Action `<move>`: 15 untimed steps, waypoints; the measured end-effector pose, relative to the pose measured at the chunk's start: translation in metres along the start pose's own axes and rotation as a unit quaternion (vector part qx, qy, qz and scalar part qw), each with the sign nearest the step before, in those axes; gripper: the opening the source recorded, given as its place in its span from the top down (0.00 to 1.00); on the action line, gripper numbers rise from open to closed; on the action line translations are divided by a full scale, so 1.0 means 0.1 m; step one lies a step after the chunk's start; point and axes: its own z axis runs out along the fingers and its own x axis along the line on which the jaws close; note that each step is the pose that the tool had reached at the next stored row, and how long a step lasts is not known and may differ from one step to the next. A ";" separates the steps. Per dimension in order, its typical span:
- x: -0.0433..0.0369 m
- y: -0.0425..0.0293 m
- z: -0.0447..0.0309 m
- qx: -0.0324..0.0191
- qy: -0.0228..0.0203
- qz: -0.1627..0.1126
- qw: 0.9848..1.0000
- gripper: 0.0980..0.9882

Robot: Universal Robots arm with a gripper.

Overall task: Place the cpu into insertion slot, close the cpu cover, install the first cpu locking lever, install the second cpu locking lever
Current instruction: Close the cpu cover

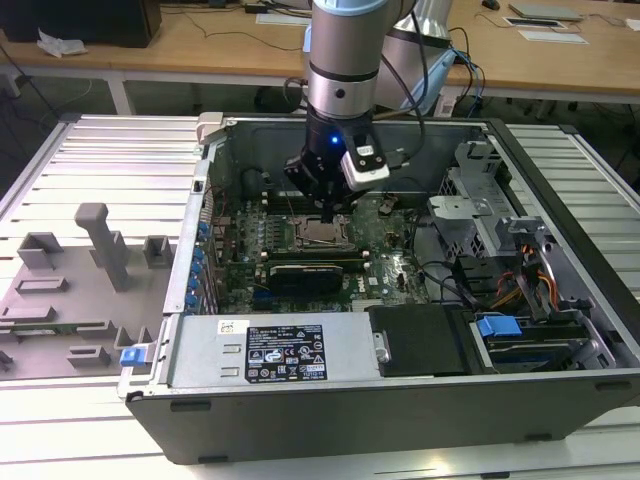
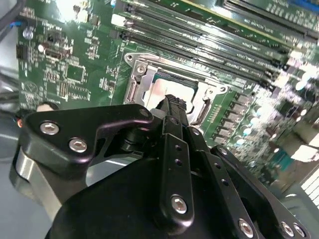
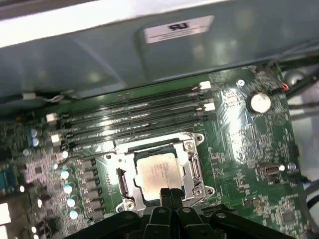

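Observation:
The cpu (image 3: 158, 172) lies in the insertion slot (image 1: 322, 233) on the green motherboard (image 3: 239, 144), its pale metal top showing. Around it the silver cpu cover (image 3: 191, 158) lies flat, framing the chip. My gripper (image 3: 170, 194) hangs just above the socket's edge, its black fingers pressed together with nothing between them. In the second wrist view the gripper (image 2: 172, 102) hides part of the cpu (image 2: 158, 89) and part of the cpu cover (image 2: 144, 74). In the exterior view my gripper (image 1: 327, 212) stands upright inside the open computer case, right over the socket.
Long black memory slots (image 3: 134, 119) run beside the socket, with the case wall (image 3: 164, 55) beyond them. A black power unit (image 1: 425, 340), cables and a drive cage (image 1: 530, 290) fill the exterior view's right. A grey fixture tray (image 1: 80, 290) lies outside the case at the left.

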 end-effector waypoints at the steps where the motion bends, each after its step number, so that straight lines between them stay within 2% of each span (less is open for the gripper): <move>1: 0.000 0.000 0.000 0.000 0.000 -0.015 1.000 0.99; 3: 0.000 0.000 0.000 0.000 0.000 -0.036 0.999 0.99; 5: 0.000 0.000 0.000 0.000 0.000 -0.060 0.998 0.99; 11: 0.002 0.000 0.004 0.000 -0.001 -0.111 0.994 0.99; 12: 0.008 -0.001 0.019 0.000 -0.004 -0.113 0.994 0.99; 15: 0.027 -0.005 0.043 -0.004 -0.004 -0.113 0.994 0.99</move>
